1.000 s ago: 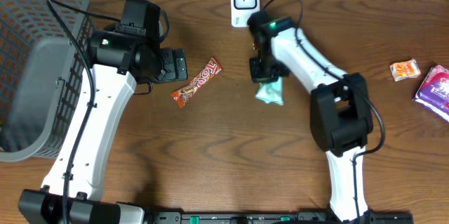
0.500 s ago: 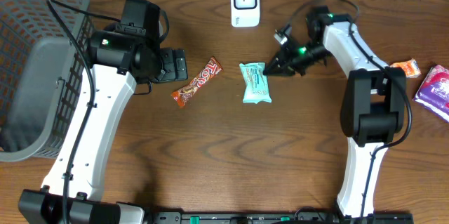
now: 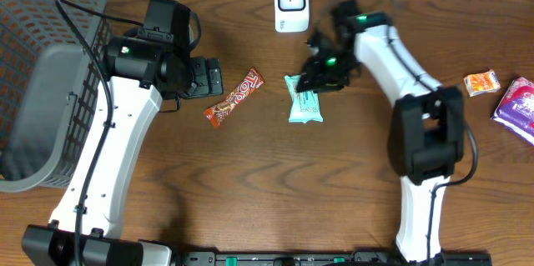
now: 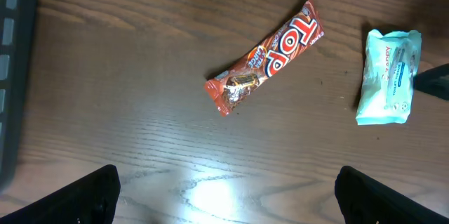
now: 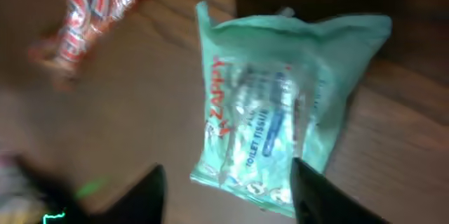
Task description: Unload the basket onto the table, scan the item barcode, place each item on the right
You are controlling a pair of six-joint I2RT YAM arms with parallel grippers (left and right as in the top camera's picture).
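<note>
A mint-green tissue pack lies flat on the wooden table, below the white barcode scanner at the back edge. My right gripper hovers over the pack's upper right end. In the right wrist view the pack lies on the wood under my right gripper, whose dark fingers stand apart and hold nothing. My left gripper is open, left of a red-orange candy bar. The left wrist view shows the candy bar and the pack ahead of my left gripper.
A grey mesh basket fills the left side of the table. At the far right lie a small orange packet and a purple pack. The candy bar also shows at the top left of the right wrist view.
A second ago the right gripper was shut with the pack at it, just below the scanner. The pack now lies on the table and the right gripper has opened above it. The left arm has not moved.
</note>
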